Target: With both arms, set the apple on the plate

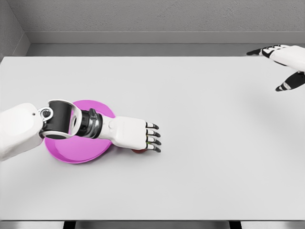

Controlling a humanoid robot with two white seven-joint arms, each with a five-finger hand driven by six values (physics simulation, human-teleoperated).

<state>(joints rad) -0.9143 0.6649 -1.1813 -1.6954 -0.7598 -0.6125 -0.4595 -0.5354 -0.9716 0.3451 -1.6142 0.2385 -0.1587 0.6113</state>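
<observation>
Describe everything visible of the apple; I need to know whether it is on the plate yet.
Only a small dark red sliver of the apple shows, peeking out beneath the left hand, which covers the rest. It sits on the white table, just beyond the right rim of the pink plate, not on it. Whether the hand touches it cannot be told.

Single head view, high above the near edge, tilted steeply down on the white table [200, 143], far wall visible
</observation>
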